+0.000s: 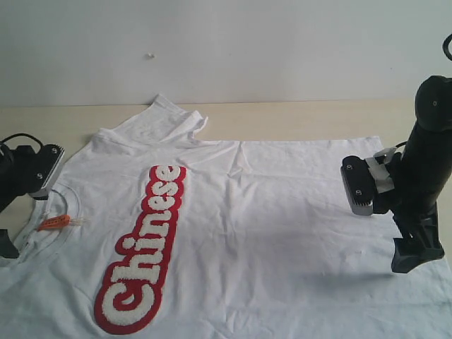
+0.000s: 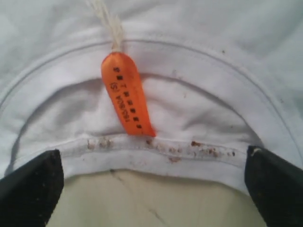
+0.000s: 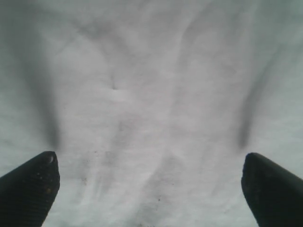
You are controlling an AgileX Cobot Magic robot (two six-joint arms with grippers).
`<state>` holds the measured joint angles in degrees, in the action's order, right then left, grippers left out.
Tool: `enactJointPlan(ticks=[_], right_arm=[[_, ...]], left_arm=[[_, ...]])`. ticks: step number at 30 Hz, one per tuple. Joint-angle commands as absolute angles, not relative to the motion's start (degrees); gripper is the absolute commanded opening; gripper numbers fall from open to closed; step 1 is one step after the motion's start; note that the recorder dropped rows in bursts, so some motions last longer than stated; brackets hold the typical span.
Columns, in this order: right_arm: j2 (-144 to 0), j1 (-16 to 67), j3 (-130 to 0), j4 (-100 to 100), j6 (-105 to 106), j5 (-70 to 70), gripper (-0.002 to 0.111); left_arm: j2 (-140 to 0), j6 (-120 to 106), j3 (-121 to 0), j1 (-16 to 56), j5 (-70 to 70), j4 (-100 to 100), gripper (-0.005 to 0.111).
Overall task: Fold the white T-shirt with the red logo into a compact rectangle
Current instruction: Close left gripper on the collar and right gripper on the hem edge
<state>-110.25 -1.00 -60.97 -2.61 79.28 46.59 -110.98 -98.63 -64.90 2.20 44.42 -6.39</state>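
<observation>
The white T-shirt (image 1: 268, 212) lies flat on the table, neck to the left and hem to the right. The red logo (image 1: 145, 247) with fuzzy white "Chinese" letters runs across its chest. An orange neck tag (image 1: 54, 222) sits inside the collar. My left gripper (image 1: 15, 226) is at the collar, open; in the left wrist view the collar's back edge (image 2: 151, 158) and the tag (image 2: 127, 94) lie between its widely spread fingers (image 2: 31, 191). My right gripper (image 1: 413, 244) hangs open over the hem end, with only plain fabric (image 3: 151, 104) between its fingers (image 3: 272, 189).
The tan table (image 1: 296, 120) shows beyond the shirt's far edge, and a white wall (image 1: 226, 49) stands behind it. The far sleeve (image 1: 166, 116) is bunched toward the back edge. Bare table (image 2: 151, 203) shows just outside the collar.
</observation>
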Motion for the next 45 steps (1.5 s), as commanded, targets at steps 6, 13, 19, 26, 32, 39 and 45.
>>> enactJointPlan(ticks=[6, 13, 19, 26, 32, 39, 45], right_arm=[[-110.2, -1.3, -61.0, -3.0, 79.4, 46.4, 0.105], [-110.2, -1.3, -61.0, -3.0, 79.4, 46.4, 0.105], [-110.0, -1.5, -61.0, -0.3, 79.4, 48.0, 0.105], [-110.0, -1.4, -61.0, 5.4, 75.3, 45.8, 0.105], [-110.0, -1.4, -61.0, -7.5, 69.8, 42.6, 0.105], [-111.1, -1.4, -61.0, 0.3, 71.8, 42.0, 0.105], [-111.1, -1.4, -61.0, 5.5, 69.8, 42.0, 0.105]], left_arm=[[-114.3, -99.1, -66.8, 4.7, 45.2, -8.2, 0.105], [-116.3, -99.2, -66.8, 4.7, 45.2, -7.8, 0.105], [-116.7, -99.2, -67.1, 4.7, 44.9, -7.8, 0.105], [-116.7, -99.2, -67.3, 4.7, 45.0, -7.8, 0.105], [-116.7, -99.2, -67.3, 4.7, 44.9, -7.9, 0.105], [-116.7, -99.0, -67.3, 4.7, 44.5, -8.0, 0.105], [-116.7, -98.7, -67.3, 4.7, 43.4, -8.0, 0.105]])
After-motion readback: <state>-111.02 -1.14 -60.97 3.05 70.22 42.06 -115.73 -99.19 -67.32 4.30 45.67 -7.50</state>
